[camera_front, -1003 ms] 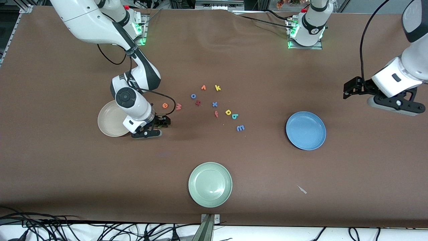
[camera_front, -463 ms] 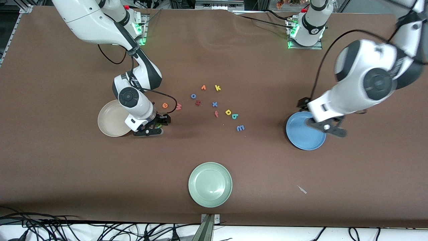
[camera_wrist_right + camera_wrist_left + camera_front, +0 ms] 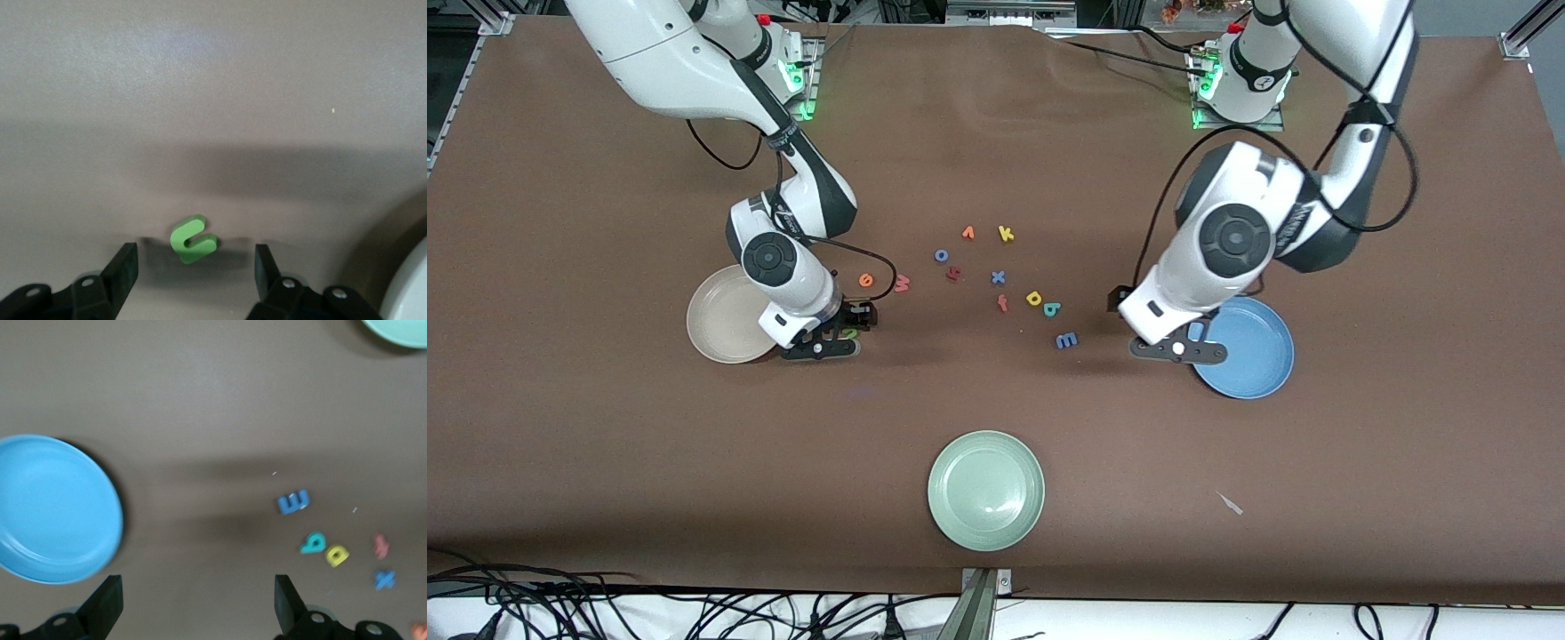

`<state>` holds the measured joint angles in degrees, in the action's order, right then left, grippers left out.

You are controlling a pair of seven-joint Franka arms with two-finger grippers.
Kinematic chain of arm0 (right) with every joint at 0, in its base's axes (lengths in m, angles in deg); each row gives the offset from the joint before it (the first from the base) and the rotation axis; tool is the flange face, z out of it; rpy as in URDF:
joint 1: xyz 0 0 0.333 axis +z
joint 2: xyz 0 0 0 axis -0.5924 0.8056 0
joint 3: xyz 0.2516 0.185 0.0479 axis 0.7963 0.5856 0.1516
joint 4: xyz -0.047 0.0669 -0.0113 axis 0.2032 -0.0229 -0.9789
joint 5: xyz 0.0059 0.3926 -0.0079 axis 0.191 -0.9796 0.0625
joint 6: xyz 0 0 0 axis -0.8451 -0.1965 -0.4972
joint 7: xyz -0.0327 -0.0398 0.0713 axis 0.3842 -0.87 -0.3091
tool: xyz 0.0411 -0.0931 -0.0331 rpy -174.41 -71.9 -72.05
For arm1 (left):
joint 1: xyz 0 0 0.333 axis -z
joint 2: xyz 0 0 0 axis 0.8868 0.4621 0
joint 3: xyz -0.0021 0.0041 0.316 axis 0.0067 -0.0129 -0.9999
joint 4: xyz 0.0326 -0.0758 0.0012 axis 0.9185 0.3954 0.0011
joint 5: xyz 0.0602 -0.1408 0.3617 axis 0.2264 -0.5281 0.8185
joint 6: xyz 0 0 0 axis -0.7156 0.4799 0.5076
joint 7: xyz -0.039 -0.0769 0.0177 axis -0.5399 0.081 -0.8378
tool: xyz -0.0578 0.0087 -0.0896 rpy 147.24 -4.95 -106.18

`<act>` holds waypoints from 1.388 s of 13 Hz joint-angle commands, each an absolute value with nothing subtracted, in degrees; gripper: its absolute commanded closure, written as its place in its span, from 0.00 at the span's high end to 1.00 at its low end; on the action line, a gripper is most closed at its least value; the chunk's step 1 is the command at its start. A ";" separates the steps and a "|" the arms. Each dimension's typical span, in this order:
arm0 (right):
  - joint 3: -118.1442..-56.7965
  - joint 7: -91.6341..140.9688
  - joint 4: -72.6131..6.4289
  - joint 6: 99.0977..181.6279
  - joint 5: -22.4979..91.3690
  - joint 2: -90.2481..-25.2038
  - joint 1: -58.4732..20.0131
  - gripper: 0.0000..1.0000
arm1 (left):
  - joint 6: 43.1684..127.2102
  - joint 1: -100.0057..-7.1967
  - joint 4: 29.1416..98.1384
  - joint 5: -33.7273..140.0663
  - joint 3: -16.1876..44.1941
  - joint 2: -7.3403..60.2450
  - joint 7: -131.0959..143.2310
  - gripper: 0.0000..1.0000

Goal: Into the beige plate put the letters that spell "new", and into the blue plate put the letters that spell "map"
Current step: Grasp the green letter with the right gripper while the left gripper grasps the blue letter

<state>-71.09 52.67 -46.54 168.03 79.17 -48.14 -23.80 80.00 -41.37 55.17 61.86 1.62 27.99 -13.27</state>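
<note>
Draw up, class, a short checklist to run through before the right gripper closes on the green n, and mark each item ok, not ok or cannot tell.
1. green n lies between the fingers of the right gripper: ok.
2. Fingers open, not yet touching the letter: ok.
3. beige plate beside it, nothing in it: ok.
4. orange e and salmon w apart from the fingers: ok.
5. left gripper open, over the table by the blue plate, out of the way: ok.
</note>
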 commanded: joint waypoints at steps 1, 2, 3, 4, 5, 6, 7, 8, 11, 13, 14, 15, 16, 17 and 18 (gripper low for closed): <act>-71.30 54.22 -46.83 169.41 80.42 -47.44 -23.41 0.64 | 84.46 -36.65 53.05 61.72 0.95 33.94 -20.16 1.00; -71.30 54.22 -46.83 169.58 80.42 -47.27 -23.41 0.58 | 86.40 -35.85 53.05 61.90 0.95 36.14 -20.35 1.00; -71.30 54.13 -46.83 169.85 80.42 -47.26 -23.41 0.54 | 88.15 -35.93 52.96 61.55 0.95 37.82 -19.83 1.00; -71.30 54.13 -46.83 169.85 80.42 -47.18 -23.41 0.53 | 89.48 -35.85 52.96 61.46 0.95 38.53 -19.74 1.00; -71.30 54.13 -46.83 169.85 80.42 -47.26 -23.41 0.47 | 90.19 -35.76 52.53 61.37 1.04 39.23 -19.82 1.00; -71.30 54.13 -46.83 169.85 80.42 -47.26 -23.41 0.42 | 90.72 -34.80 51.83 61.81 0.95 40.20 -20.35 1.00; -71.30 54.05 -46.83 169.85 80.42 -47.18 -23.41 0.36 | 92.11 -33.14 51.64 61.98 0.78 41.34 -20.44 0.97; -71.30 54.04 -46.83 169.85 80.42 -47.26 -23.50 0.31 | 94.56 -33.38 51.56 61.72 0.69 42.04 -20.53 0.90; -71.39 53.26 -46.57 169.41 80.42 -47.44 -23.76 0.13 | 101.33 -33.12 52.34 61.37 0.77 45.12 -22.10 0.81; -71.74 52.64 -45.44 166.62 80.42 -49.01 -24.02 0.13 | 101.97 -32.86 52.61 61.55 0.69 45.91 -24.57 0.76; -71.82 52.46 -43.60 162.77 80.42 -49.89 -24.02 0.13 | 102.06 -32.94 52.61 61.98 0.69 46.09 -24.57 0.76; -71.91 51.24 -41.75 158.64 80.42 -50.68 -24.11 0.13 | 101.97 -33.12 52.61 62.16 0.69 46.18 -24.57 0.76; -72.87 49.23 -41.04 155.55 80.42 -51.56 -24.11 0.13 | 101.71 -33.03 52.70 62.25 0.69 46.18 -24.57 0.76; -74.45 46.60 -41.12 153.96 80.34 -53.05 -24.20 0.13 | 101.71 -33.03 52.70 62.25 0.69 46.18 -24.66 0.76; -75.77 43.18 -41.82 152.03 80.33 -54.63 -24.20 0.13 | 101.71 -32.86 52.70 62.16 0.60 46.18 -25.09 0.75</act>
<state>-73.71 48.04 -40.71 155.58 79.72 -51.22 -24.00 102.01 -33.76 53.70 61.86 1.34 45.90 -23.68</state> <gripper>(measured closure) 0.700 0.238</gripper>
